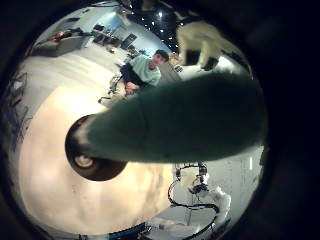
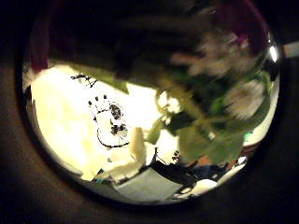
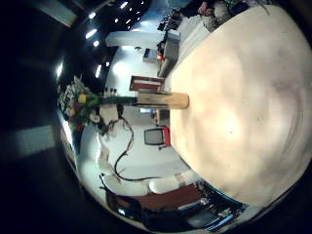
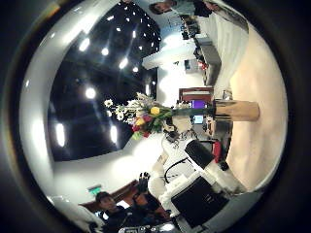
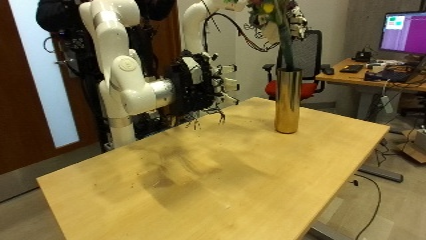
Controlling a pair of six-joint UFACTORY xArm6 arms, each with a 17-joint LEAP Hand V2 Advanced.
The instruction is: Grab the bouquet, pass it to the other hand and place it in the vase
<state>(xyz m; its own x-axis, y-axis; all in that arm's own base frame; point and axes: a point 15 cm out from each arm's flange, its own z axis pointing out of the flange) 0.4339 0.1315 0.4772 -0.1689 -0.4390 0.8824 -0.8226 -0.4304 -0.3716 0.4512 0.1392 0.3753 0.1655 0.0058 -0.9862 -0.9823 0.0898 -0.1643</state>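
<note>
At the far side of the worktop (image 5: pixel 226 170), we see the left hand (image 5: pixel 293 18) holding the bouquet (image 5: pixel 277 35) high above the tall gold vase (image 5: pixel 286 95), with the foot of the stems reaching down to the vase's mouth. We judge this to be the closing step: the bouquet is in the hand that places it, and only the setting-in is left.

The left fingers appear curled about the upper stems, just under the blooms, though the outside view shows little of them. The left little finger side palm view bears this out, with the dark green wrapped stem (image 1: pixel 180 115) running close across the palm toward the vase's dark opening (image 1: pixel 92 155). The right hand (image 5: pixel 203 85) hangs well apart from the vase, low over the worktop, its fingers spread loosely and holding nothing.

Next, in our reading, the stems must slide straight down inside the rim until the vase carries them, and the fingers should let go only then. The bouquet leans a little, and a sideways push could rock the narrow vase.

The bouquet itself is a small bunch of mixed flowers, yellow and pale among green leaves (image 4: pixel 146 116), on a long, slim, dark green stem. It looks top-heavy and likely to lean on the rim once freed.
</note>
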